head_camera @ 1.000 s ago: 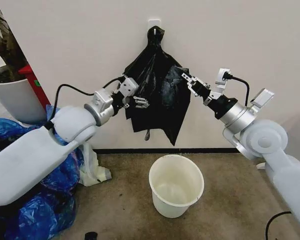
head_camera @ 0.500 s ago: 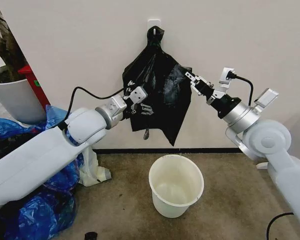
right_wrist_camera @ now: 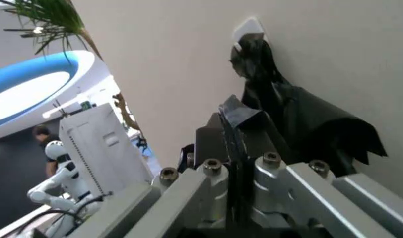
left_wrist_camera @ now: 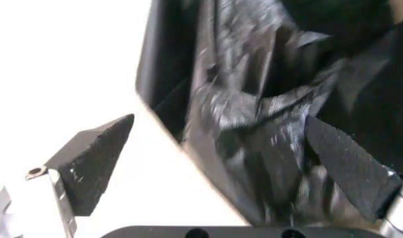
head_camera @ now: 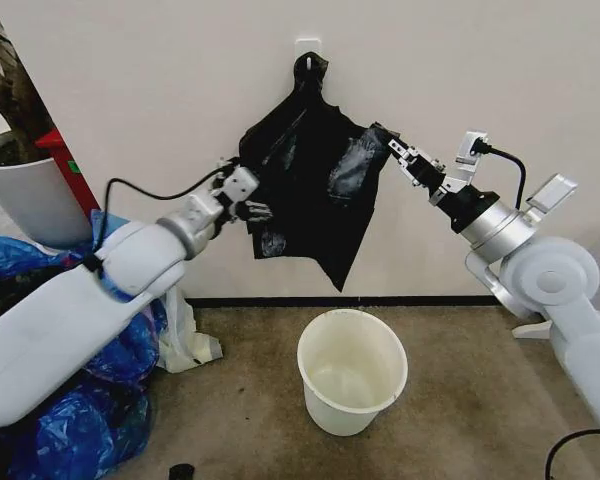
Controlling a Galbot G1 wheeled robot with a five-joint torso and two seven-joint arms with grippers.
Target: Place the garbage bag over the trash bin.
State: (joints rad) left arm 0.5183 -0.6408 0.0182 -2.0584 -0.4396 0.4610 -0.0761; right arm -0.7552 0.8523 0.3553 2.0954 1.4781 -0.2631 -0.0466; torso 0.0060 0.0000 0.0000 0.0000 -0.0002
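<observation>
The black garbage bag (head_camera: 342,178) hangs with a bunch of like bags from a wall hook (head_camera: 308,47). My right gripper (head_camera: 389,146) is shut on its right edge and holds that edge stretched out to the right. The right wrist view shows black film pinched between the closed fingers of this gripper (right_wrist_camera: 231,113). At the bags' left edge my left gripper (head_camera: 256,207) is open. In the left wrist view crinkled plastic (left_wrist_camera: 254,99) lies between its spread pads (left_wrist_camera: 89,158). The cream-white trash bin (head_camera: 336,408) stands upright on the carpet below the bags.
A big white plant pot (head_camera: 32,203) and a red post (head_camera: 66,166) stand at the left. Blue plastic bags (head_camera: 75,420) are piled on the floor at the lower left, with a white bag (head_camera: 192,342) beside them. A black cable (head_camera: 565,445) lies at the lower right.
My right gripper has drawn the bag's edge to the right, spreading the bag. The left gripper has shifted left to the bag's left edge.
</observation>
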